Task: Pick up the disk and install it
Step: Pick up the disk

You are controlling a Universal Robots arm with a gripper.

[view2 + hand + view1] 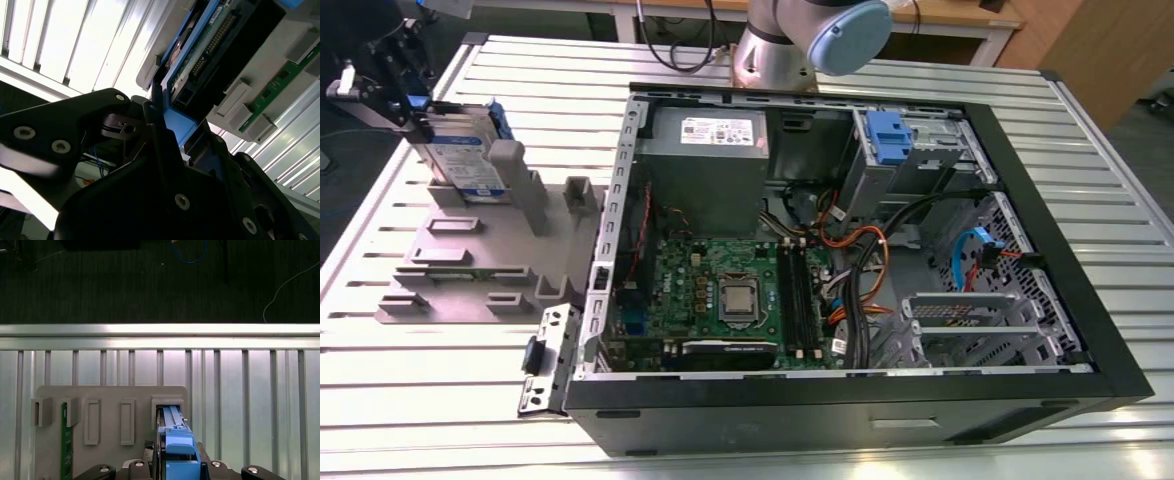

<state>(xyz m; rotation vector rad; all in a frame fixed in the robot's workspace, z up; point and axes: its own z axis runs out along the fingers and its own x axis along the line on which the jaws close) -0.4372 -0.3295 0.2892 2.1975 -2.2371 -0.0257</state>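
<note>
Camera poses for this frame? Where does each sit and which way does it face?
Exterior view: high off the arm, looking down on table, open PC case and grey fixture; arm and gripper show.
First wrist view: on the wrist, looking down past the gripper onto the fixture.
Second wrist view: on the wrist, close up along the gripper body toward the disk.
Shared: all three show the disk at the gripper.

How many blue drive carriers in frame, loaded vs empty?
Loaded carrier, the disk: 1, upright in the grey fixture, end effector at it
Empty blue bracket: 1, inside the PC case
Total: 2
</note>
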